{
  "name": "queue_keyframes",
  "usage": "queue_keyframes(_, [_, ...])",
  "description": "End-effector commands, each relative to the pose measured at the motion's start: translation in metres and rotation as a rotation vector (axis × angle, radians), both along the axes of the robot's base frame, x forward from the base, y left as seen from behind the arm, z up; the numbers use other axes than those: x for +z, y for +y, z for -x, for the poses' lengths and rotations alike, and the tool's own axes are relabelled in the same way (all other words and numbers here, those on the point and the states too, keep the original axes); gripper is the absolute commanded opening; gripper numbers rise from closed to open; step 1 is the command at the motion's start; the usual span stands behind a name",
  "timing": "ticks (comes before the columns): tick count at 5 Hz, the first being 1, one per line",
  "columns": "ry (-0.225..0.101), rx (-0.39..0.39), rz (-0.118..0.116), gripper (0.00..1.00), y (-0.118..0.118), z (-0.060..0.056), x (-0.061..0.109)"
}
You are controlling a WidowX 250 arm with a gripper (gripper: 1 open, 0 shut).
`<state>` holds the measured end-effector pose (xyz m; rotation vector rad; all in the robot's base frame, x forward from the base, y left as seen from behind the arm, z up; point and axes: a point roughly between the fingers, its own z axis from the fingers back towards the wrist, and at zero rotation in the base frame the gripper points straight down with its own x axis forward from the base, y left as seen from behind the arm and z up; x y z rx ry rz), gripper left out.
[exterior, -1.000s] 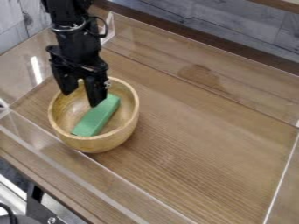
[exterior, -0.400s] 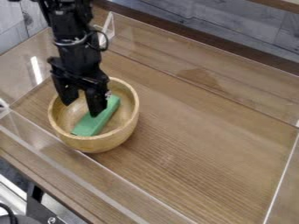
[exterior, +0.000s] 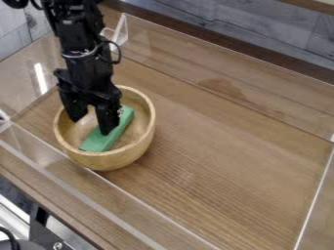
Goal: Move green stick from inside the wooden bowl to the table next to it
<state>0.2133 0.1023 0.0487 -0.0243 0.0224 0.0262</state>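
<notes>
End effector (exterior: 92, 115) is pointing straight down with jaws spread wide, nothing held, right over the green stick (exterior: 111, 133) in the wooden bowl (exterior: 104, 156). Stick's long axis runs lower-left to upper-right; bare desk (exterior: 222, 146) sits to the right.

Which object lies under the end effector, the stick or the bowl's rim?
The green stick: it lies slanted inside the bowl, with the open end effector over its middle.
</notes>
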Motion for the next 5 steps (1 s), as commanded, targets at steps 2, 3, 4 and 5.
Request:
queue_keyframes(2, [-0.022, 0.021, -0.018, 1.00, 0.006, -0.002, -0.003])
queue_keyframes(3, [-0.021, 0.025, -0.019, 1.00, 0.006, -0.002, -0.007])
queue_keyframes(4, [-0.021, 0.030, -0.019, 1.00, 0.006, -0.002, -0.010])
queue_keyframes(5, [-0.020, 0.034, -0.021, 1.00, 0.006, -0.002, -0.014])
